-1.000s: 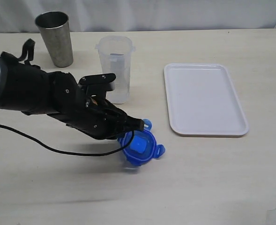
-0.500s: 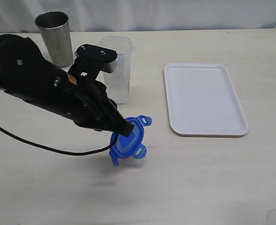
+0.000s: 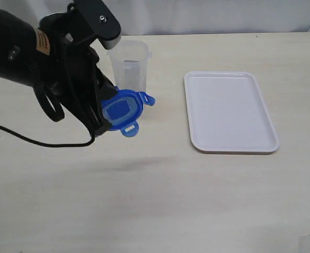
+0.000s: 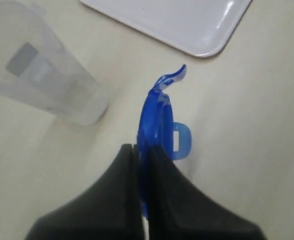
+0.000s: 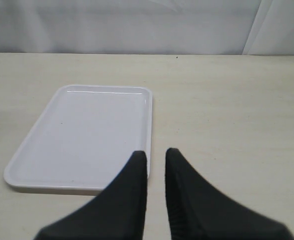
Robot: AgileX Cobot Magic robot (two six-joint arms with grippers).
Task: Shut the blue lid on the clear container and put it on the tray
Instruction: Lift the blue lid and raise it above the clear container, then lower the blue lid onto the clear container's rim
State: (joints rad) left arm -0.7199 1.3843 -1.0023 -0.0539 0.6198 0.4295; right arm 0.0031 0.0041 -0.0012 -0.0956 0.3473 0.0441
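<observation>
My left gripper [image 3: 104, 118] is shut on the edge of the blue lid [image 3: 122, 112] and holds it in the air, tilted on edge, just in front of the clear container [image 3: 129, 67]. That container stands upright and uncovered on the table. In the left wrist view the lid [image 4: 157, 117] is pinched edge-on in my left gripper [image 4: 143, 150], with the container [image 4: 47, 82] beside it. The white tray [image 3: 229, 112] lies flat to the right with nothing on it. My right gripper [image 5: 156, 155] is slightly open with nothing in it, hovering near the tray [image 5: 82, 132].
The left arm's black body covers the table's back left, so the steel cup is hidden behind it. A black cable [image 3: 33, 139] trails across the table at the left. The right arm is outside the exterior view.
The left arm has lifted the blue lid off the table, up and back toward the clear container, and turned it from nearly flat to tilted on edge.
</observation>
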